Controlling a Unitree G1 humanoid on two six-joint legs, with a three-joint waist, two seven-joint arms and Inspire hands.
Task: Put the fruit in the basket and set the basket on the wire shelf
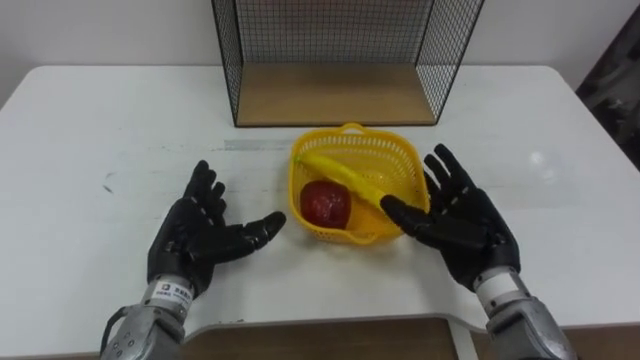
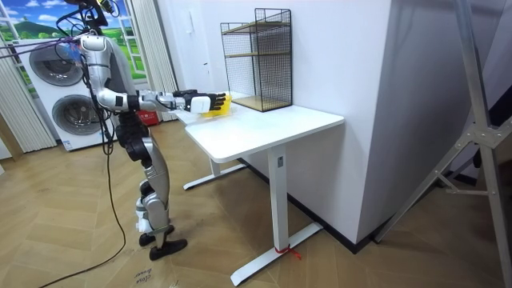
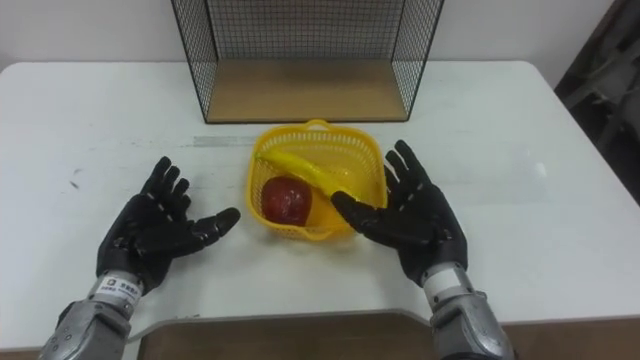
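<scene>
On the table, fruit in the basket, both hands open

At the near edge of the white table (image 1: 100,130) the robot stands with both arms stretched forward over the top, and two washing machines (image 2: 76,120) stand behind it in the room view. Between its hands sits the yellow basket (image 1: 398,158), resting on the table just in front of the wire shelf (image 1: 330,30) and outside it. A red apple (image 1: 325,203) lies in the basket's near left part, with a banana (image 1: 345,175) running diagonally across beside it.

The left hand (image 1: 195,235) lies left of the basket and apart from it — fingers spread and straight, holding nothing. The right hand (image 1: 460,220) is just beside the basket's right wall, fingers likewise spread. Its thumb reaches over the near right rim — whether it touches the rim cannot be told.
</scene>
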